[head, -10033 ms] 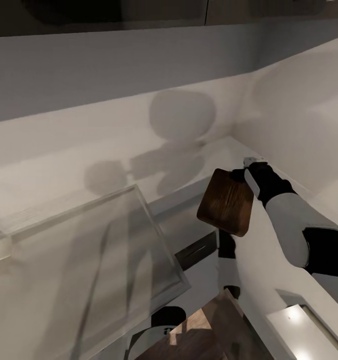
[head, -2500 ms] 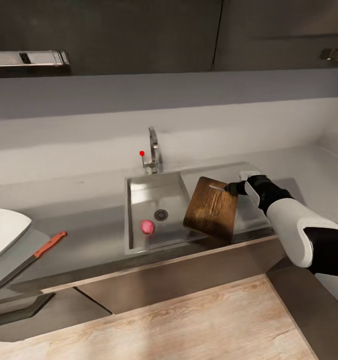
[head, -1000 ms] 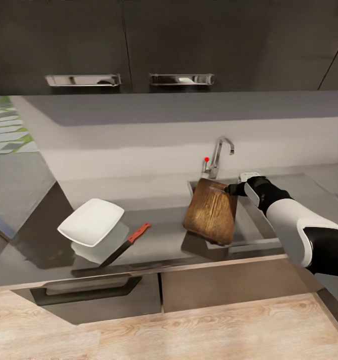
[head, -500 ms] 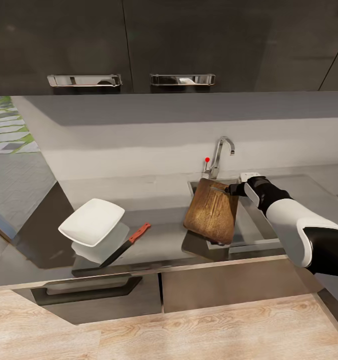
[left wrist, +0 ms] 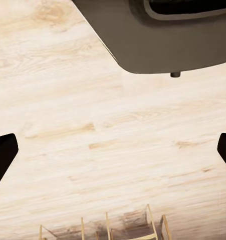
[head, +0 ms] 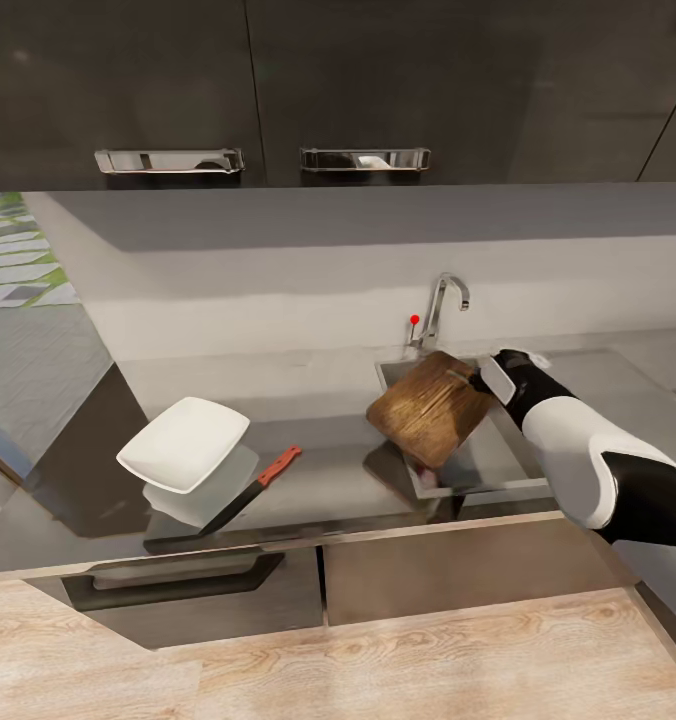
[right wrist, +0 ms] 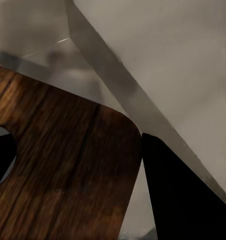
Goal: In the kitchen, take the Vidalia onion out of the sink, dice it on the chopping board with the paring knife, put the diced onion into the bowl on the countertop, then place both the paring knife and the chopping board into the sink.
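My right gripper (head: 478,378) is shut on one end of the dark brown chopping board (head: 430,405), holding it tilted over the left part of the sink (head: 483,487). In the right wrist view the board (right wrist: 62,165) sits between the two dark fingers (right wrist: 185,200). The paring knife (head: 253,488), with its reddish handle, lies on the grey countertop (head: 328,470) beside the white bowl (head: 183,443). The onion is hidden. My left gripper (left wrist: 113,150) is open, low over the wooden floor.
A curved chrome tap (head: 443,300) with a red knob (head: 414,320) stands behind the sink. Dark wall cabinets with steel handles (head: 168,160) hang above. The counter ends at the left, where a dark side panel (head: 68,440) drops. Light wooden floor (head: 378,670) runs in front.
My right wrist has turned and the board has swung from hanging steeply to lying flatter, a little higher over the sink. Bowl and knife have not moved.
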Robot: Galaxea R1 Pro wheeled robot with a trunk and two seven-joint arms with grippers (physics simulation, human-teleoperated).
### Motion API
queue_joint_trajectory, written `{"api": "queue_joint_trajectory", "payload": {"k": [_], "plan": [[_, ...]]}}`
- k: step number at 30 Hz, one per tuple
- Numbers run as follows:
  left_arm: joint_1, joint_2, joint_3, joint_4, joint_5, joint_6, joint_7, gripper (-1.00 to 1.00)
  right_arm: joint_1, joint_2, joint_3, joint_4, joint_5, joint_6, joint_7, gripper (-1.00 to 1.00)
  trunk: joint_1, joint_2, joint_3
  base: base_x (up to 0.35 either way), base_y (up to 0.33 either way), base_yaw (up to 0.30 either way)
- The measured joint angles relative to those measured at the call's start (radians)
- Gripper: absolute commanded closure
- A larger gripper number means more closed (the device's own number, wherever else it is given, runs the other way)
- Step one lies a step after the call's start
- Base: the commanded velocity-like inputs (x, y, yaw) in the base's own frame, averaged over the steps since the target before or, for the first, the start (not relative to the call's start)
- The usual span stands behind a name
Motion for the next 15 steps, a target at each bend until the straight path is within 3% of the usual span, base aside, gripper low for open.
{"api": "queue_joint_trajectory", "payload": {"k": [8, 12, 15], "plan": [[0.000, 0.000, 0.001, 0.012, 0.000, -0.022, 0.000, -1.00, 0.000, 0.032, -0.005, -0.008, -0.176, -0.038, -0.208, 1.00, 0.000, 0.000, 0.000, 0.000, 0.025, 0.000], [0.001, 0.000, 0.001, 0.011, 0.000, -0.023, 0.000, -1.00, 0.000, 0.035, -0.004, -0.009, -0.195, -0.050, -0.229, 1.00, 0.000, 0.000, 0.000, 0.000, 0.173, 0.003], [0.001, -0.001, 0.001, 0.010, 0.000, -0.023, 0.000, -1.00, 0.000, 0.033, -0.005, -0.009, -0.197, -0.052, -0.232, 1.00, 0.000, 0.000, 0.000, 0.000, 0.244, 0.165]]}}
